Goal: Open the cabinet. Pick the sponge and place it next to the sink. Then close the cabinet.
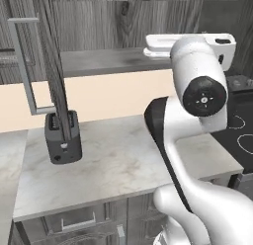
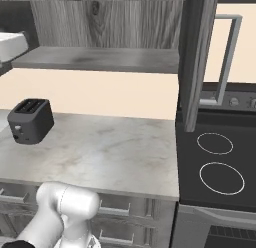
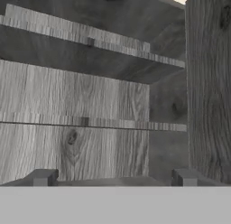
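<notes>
- Glossy white shells with dark joint caps make up the arm (image 1: pixel 197 120), rounded and smooth, rising close to both base cameras.
- Two small grey finger tips (image 3: pixel 43 177) rise at the bottom of the hand view, standing far apart; the gripper (image 3: pixel 113 178) is spread wide with nothing between its jaws and nothing touching them.
- Ahead of the gripper lies the inside of the cabinet (image 3: pixel 90 105): dark grey wood grain with knots, flat back panels, a shelf whose pale front edge shows, and a side wall at the right.
- Both cabinet doors stand swung out, seen edge-on: the left door (image 1: pixel 54 71) in the left base view, the right door (image 2: pixel 197 62) in the right base view.
- Each door carries a long, square-cornered silver bar handle (image 1: pixel 24 66).
- Below the cabinet, the counter (image 2: pixel 100 152) is pale marble-look stone with faint brown veining.
- A black toaster (image 2: pixel 30 119), boxy with rounded corners and two top slots, stands on the counter by the cream wall.
- To the right sits a black stovetop (image 2: pixel 217 162) with thin white burner rings.
- No readable writing or brand marks appear.
- Whether the sponge lies on the shelves cannot be told.
</notes>
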Controlling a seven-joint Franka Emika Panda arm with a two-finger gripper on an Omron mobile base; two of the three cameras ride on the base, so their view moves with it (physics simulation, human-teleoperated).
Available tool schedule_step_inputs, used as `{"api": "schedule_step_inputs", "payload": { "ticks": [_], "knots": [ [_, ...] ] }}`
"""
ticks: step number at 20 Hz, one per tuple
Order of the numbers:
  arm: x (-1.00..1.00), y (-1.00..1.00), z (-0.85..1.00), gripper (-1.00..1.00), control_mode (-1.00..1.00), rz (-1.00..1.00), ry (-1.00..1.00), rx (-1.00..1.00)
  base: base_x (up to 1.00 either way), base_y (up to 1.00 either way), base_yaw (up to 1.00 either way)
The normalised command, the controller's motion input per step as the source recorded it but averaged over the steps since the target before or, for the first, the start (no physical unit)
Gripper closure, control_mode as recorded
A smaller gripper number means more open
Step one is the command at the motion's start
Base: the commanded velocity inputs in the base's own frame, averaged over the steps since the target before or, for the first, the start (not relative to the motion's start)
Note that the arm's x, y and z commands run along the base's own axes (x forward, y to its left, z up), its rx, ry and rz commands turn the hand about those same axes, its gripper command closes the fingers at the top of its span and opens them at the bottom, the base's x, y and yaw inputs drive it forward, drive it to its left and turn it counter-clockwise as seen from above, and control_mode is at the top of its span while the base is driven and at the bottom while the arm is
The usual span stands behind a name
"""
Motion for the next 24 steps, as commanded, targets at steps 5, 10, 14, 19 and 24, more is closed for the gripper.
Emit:
{"api": "schedule_step_inputs", "payload": {
  "ticks": [5, 10, 14, 19, 24],
  "knots": [
    [-0.80, -0.07, 0.19, -1.00, -1.00, 0.00, -0.17, 0.01, 0.00, 0.00, 0.00],
    [-0.25, 0.00, -0.08, -1.00, -1.00, 0.00, -0.12, -0.03, 0.00, 0.00, 0.00],
    [-0.32, 0.17, -0.27, -1.00, -1.00, 0.00, -0.02, -0.14, 0.00, 0.00, 0.00],
    [-0.96, 0.18, 0.09, -1.00, -1.00, 0.00, 0.00, -0.07, 0.00, 0.00, 0.00],
    [-0.93, 0.05, 0.24, -1.00, -1.00, 0.00, 0.00, -0.03, 0.00, 0.00, 0.00]
  ]
}}
